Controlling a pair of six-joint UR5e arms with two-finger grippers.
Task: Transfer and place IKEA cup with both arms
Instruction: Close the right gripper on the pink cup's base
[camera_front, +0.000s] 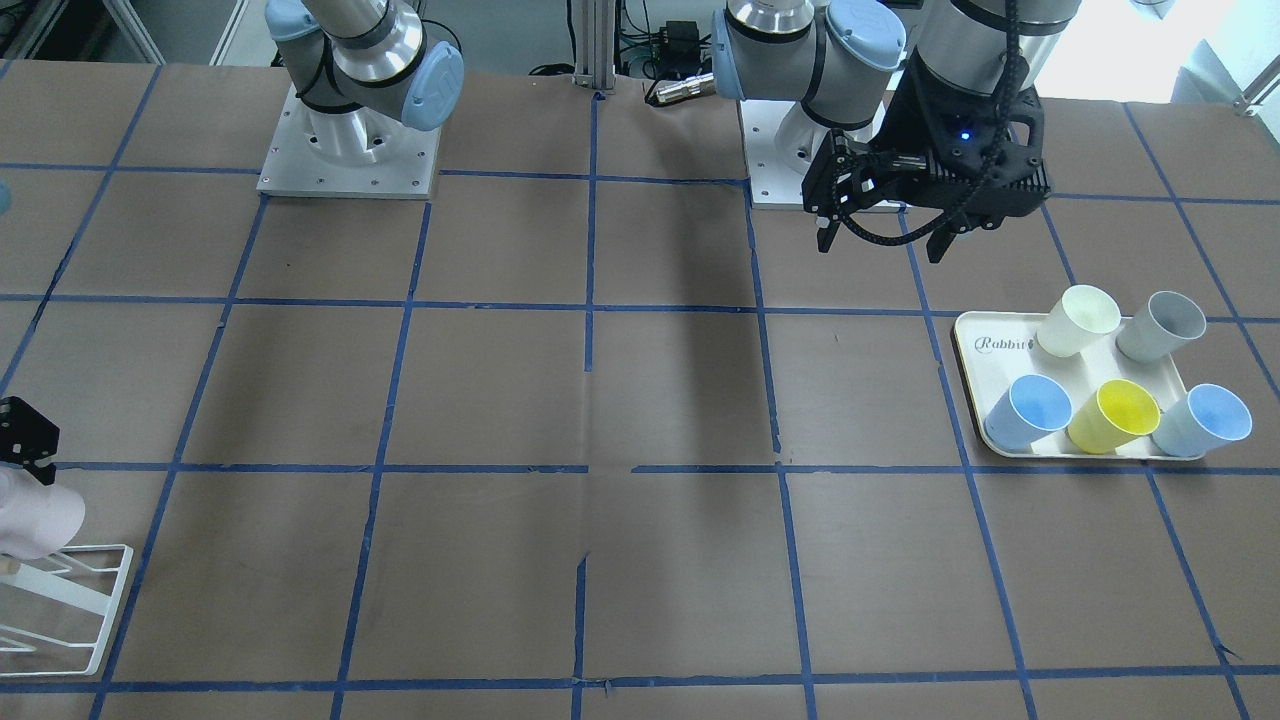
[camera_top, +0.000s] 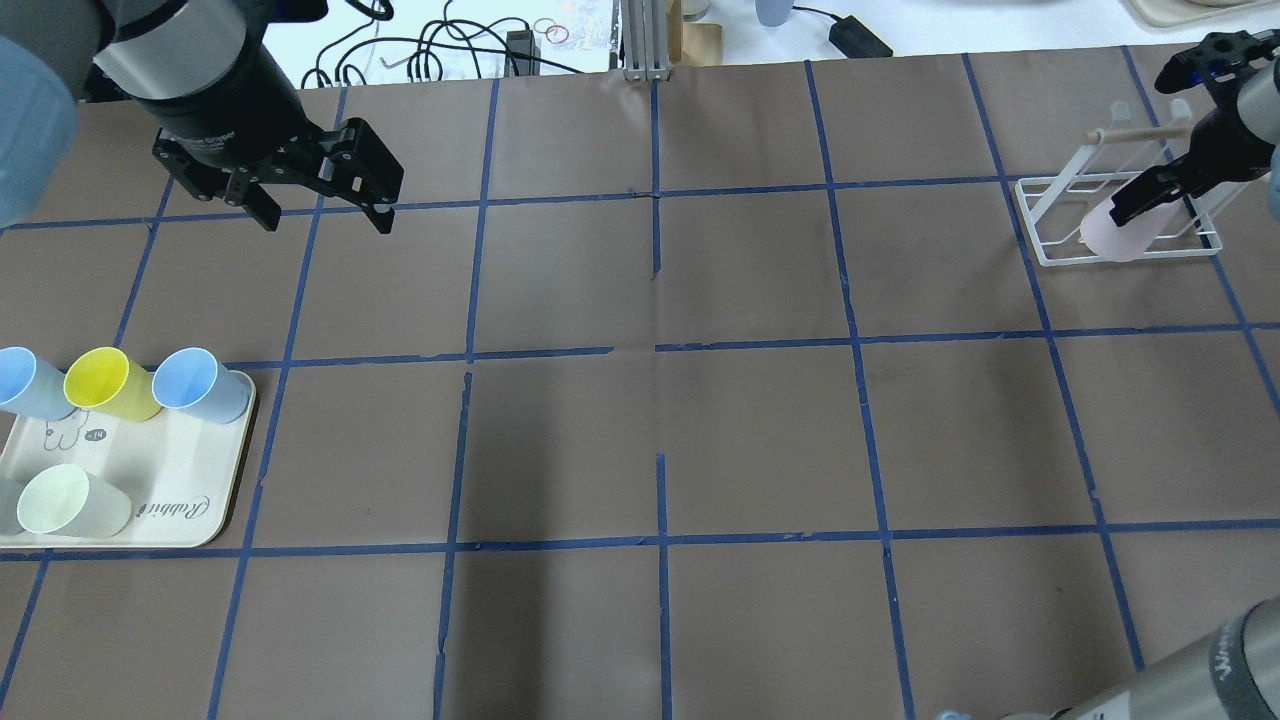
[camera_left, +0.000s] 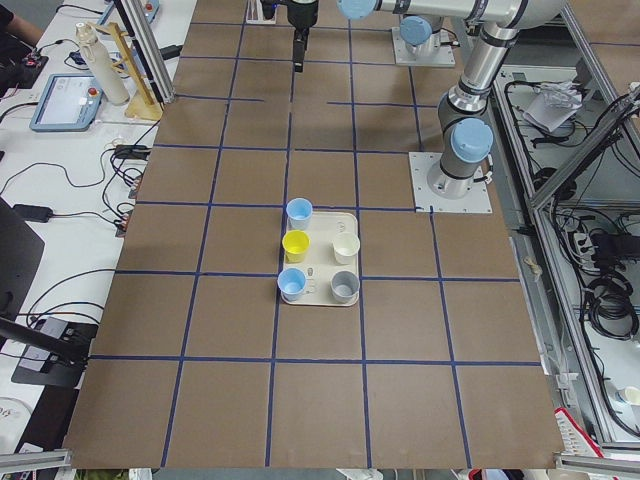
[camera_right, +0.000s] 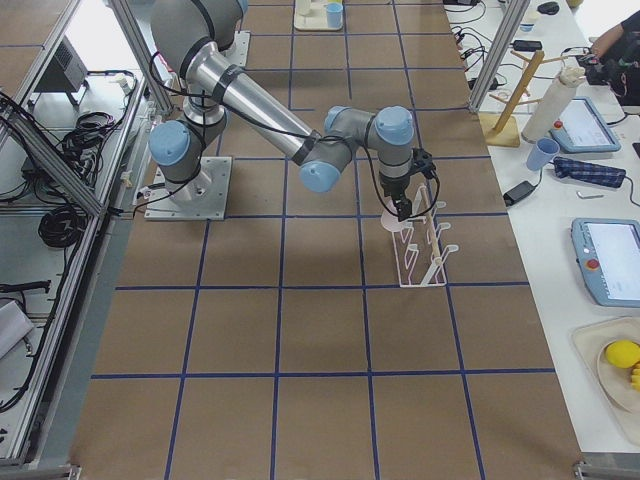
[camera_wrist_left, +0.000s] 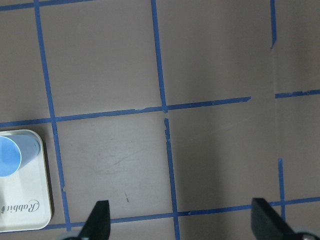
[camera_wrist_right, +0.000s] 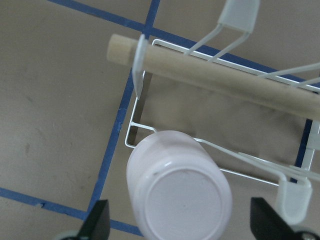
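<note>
The pale pink IKEA cup (camera_wrist_right: 180, 200) hangs tilted, base toward the wrist camera, at the near corner of the white wire rack (camera_wrist_right: 137, 132). My right gripper (camera_wrist_right: 181, 222) straddles it, open, with a gap between each fingertip and the cup's sides. In the overhead view the cup (camera_top: 1112, 238) lies at the rack's (camera_top: 1045, 225) front rail under the right gripper (camera_top: 1132, 210). My left gripper (camera_top: 322, 215) hovers open and empty over bare table at the far left; it also shows in the front view (camera_front: 882, 245).
A cream tray (camera_top: 160, 520) at the left holds several cups: light blue, yellow, cream-white and grey. The rack carries a wooden dowel (camera_wrist_right: 215, 77) and upright wire prongs. Blue tape lines grid the brown table.
</note>
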